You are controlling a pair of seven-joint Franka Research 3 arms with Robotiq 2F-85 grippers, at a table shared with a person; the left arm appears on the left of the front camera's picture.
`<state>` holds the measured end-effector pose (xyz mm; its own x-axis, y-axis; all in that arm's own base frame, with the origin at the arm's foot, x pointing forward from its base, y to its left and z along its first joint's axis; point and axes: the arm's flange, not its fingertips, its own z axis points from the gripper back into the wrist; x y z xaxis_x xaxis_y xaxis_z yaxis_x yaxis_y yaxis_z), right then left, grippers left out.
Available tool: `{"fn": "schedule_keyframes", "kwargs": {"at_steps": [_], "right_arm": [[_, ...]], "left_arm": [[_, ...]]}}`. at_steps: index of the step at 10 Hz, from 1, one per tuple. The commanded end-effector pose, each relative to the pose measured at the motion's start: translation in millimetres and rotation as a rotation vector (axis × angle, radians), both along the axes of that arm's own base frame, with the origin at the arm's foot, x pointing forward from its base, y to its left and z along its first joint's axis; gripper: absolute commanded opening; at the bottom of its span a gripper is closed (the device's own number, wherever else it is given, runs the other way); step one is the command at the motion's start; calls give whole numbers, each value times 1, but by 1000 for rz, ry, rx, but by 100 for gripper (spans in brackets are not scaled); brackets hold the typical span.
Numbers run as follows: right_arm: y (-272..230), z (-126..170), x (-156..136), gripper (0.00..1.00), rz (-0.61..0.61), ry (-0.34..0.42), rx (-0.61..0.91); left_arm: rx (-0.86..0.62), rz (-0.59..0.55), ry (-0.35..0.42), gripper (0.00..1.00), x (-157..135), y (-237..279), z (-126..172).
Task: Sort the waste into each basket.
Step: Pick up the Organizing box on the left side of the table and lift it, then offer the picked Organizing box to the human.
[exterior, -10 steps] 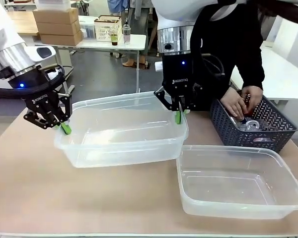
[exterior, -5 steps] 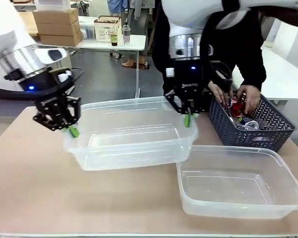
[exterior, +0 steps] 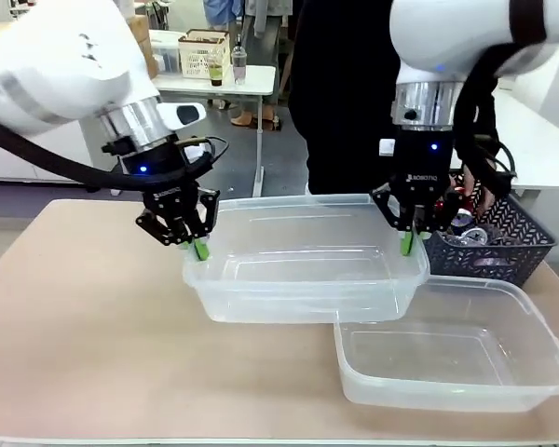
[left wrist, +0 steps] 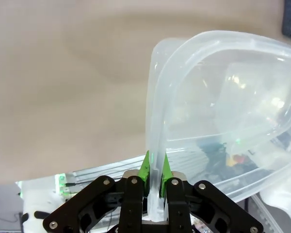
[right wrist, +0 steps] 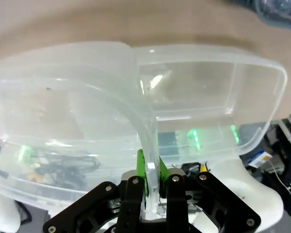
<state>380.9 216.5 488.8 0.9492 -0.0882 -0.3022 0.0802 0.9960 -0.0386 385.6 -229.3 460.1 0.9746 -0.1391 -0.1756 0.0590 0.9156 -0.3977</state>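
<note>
The clear rectangular plastic tub [exterior: 298,284] spans between our claws. Our left gripper [exterior: 198,250] and right gripper [exterior: 407,245] each pinch its rim.

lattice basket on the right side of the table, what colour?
The lattice basket is dark grey-blue. It shows best in the front view.

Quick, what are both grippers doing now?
Left gripper: shut on the rim of the far clear rectangular plastic tub.
Right gripper: shut on the same tub.
</note>
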Motion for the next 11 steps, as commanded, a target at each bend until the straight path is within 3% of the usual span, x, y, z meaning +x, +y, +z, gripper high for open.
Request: {"fn": "schedule_keyframes", "kwargs": {"at_steps": [1, 2, 11], "right_arm": [[-6, -10, 1, 6, -23, -87, 64], [0, 0, 0, 6, 0, 0, 0], [0, 0, 0, 6, 0, 0, 0]], "left_arm": [[-53, 56, 37, 7, 15, -3, 15], [0, 0, 0, 7, 0, 0, 0], [0, 0, 0, 7, 0, 0, 0]]}}
